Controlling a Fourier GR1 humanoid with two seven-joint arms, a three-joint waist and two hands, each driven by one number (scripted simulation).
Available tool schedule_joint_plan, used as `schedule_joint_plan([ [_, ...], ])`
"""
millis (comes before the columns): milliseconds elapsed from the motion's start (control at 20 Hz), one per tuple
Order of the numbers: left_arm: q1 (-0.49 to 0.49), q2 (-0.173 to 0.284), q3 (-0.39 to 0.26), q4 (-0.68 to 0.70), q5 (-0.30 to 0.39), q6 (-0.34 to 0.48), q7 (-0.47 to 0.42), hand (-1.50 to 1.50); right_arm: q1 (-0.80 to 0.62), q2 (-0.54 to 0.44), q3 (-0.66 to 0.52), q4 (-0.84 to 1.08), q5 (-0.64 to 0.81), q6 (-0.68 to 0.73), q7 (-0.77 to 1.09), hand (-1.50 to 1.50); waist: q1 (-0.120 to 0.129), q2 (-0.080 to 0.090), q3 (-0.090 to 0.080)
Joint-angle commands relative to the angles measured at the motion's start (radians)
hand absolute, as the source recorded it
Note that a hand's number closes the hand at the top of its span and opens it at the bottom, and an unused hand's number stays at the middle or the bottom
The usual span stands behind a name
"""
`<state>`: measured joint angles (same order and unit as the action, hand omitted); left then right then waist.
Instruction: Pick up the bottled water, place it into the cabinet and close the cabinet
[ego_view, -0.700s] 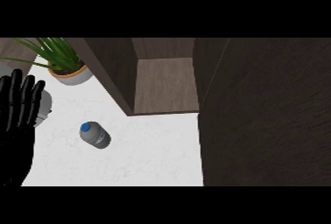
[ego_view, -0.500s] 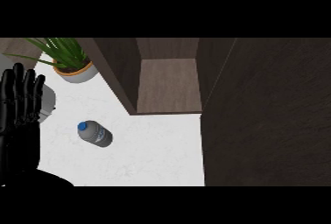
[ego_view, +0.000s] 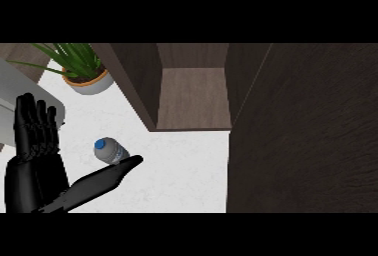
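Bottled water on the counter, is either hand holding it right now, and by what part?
Nothing is held. The bottled water stands on the counter. The left hand is open beside it, fingers straight, thumb tip near the bottle. The right hand is not in view.

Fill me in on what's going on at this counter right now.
The robot's left hand is open beside the bottled water, fingers straight and thumb stretched out just below the bottle, not closed on it. The bottle stands on the white counter, blue cap up. The cabinet stands open and holds nothing visible. A potted plant sits at the back. The right hand is out of view.
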<state>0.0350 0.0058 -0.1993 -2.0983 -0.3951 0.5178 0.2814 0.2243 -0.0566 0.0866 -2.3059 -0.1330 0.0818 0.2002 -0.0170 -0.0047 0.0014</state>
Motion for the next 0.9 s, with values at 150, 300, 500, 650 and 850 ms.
schedule_joint_plan([
  [150,0.027,-0.006,-0.325,0.036,-0.263,0.303,0.180,-1.50,0.192,-0.018,0.015,-0.137,-0.079,0.064,0.021,-1.50,0.004,0.001,0.000],
  [300,0.063,-0.006,-0.308,-0.049,-0.322,0.247,0.265,-1.50,0.317,0.016,0.087,-0.222,-0.009,0.062,-0.015,-1.50,0.008,0.000,-0.001],
  [500,0.024,-0.006,-0.377,0.023,-0.425,0.345,0.358,-1.50,0.399,0.012,0.109,-0.215,-0.016,0.097,-0.069,-1.50,0.004,0.000,0.000],
  [650,0.081,-0.006,-0.360,0.050,-0.386,0.355,0.278,-1.50,0.412,-0.007,0.104,-0.282,-0.041,0.091,-0.025,-1.50,0.007,0.001,-0.001],
  [850,0.098,0.041,-0.262,0.017,-0.315,0.356,0.236,-1.50,0.450,0.004,0.123,-0.270,-0.005,0.086,-0.074,-1.50,0.006,0.001,-0.002],
])
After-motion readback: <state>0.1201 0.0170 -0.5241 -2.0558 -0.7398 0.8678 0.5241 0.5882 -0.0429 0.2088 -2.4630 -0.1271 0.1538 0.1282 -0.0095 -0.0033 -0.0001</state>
